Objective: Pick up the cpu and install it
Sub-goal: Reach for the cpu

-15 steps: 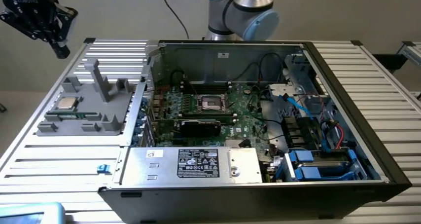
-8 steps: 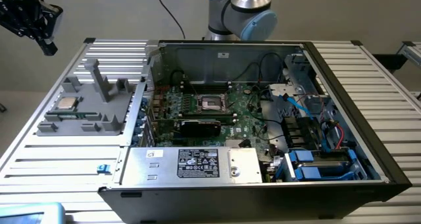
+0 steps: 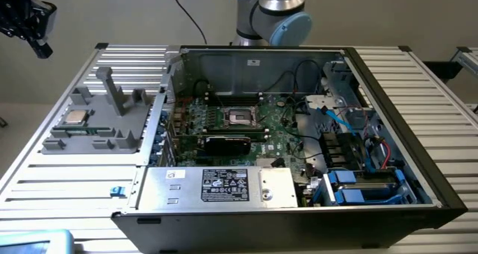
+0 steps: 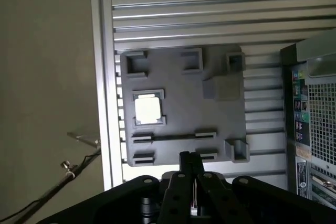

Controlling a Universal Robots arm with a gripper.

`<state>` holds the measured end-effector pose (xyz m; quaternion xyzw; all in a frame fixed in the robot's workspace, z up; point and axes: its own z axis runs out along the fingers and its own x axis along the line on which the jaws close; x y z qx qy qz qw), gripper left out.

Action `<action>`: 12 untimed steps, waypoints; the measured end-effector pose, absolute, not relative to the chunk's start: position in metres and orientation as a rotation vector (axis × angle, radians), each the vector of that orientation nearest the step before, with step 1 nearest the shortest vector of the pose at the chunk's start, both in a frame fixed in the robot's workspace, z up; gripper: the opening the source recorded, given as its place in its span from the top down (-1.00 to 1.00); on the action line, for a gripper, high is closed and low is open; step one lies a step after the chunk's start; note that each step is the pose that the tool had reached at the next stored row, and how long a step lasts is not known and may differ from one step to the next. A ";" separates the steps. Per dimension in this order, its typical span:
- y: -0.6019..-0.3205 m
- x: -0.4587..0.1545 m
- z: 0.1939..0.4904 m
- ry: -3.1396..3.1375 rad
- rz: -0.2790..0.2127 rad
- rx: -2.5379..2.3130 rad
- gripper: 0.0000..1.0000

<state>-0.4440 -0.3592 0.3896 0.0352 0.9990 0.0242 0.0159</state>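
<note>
The cpu (image 3: 75,117) (image 4: 147,109) is a small shiny silver square lying flat in a pocket of the grey holder (image 3: 104,132) (image 4: 184,103), which rests on the slatted table at the exterior view's left. My gripper (image 3: 41,50) (image 4: 190,162) hangs high above the table's far left corner, well clear of the holder, and it is shut with nothing between its fingertips. The black square socket (image 3: 240,116) with its metal frame sits on the green motherboard inside the open computer case (image 3: 388,125).
A tall post rises from the holder beside the cpu. The case walls, cables (image 3: 336,120) and a silver power supply (image 3: 216,185) surround the motherboard. A black cable (image 4: 58,182) hangs down behind the table. The arm's base (image 3: 272,13) stands behind the case.
</note>
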 end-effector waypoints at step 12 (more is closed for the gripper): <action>-0.354 -0.456 0.389 3.109 0.075 0.109 0.77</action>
